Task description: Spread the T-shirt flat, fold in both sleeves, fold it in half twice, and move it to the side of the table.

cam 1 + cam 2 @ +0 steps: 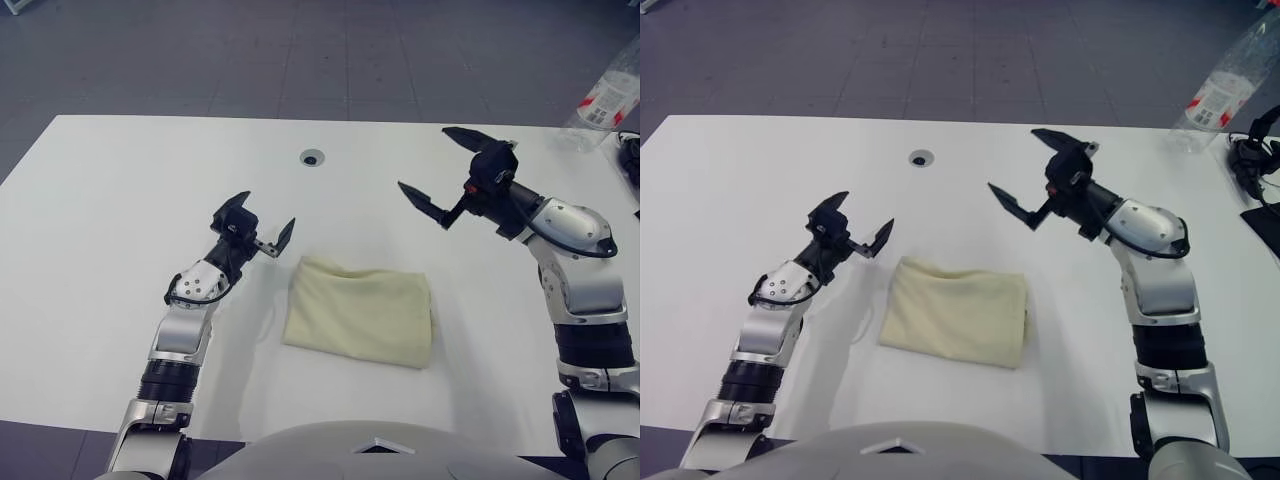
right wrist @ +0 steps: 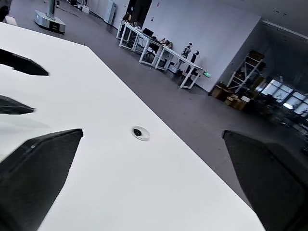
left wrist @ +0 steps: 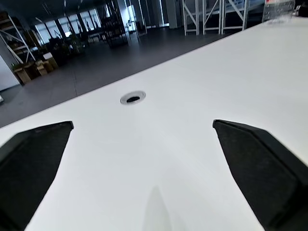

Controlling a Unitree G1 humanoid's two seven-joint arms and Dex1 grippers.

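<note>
Left eye view: the folded T-shirt (image 1: 360, 312) lies at the near middle of the table (image 1: 120, 200), the left gripper (image 1: 267, 215) hovering just left of its far corner, fingers spread wide, the right gripper (image 1: 425, 158) lifted higher at far right, likewise agape.

Right hand (image 2: 152, 131) fingers spread wide above white table (image 2: 96, 183); cable hole (image 2: 140, 133) ahead; left hand (image 2: 41, 91) farther off.

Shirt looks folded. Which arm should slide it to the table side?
Left, probably. The left gripper hangs open right beside the T-shirt's far left corner, low over the table. The right gripper, also open, looks raised and farther from the cloth.
</note>
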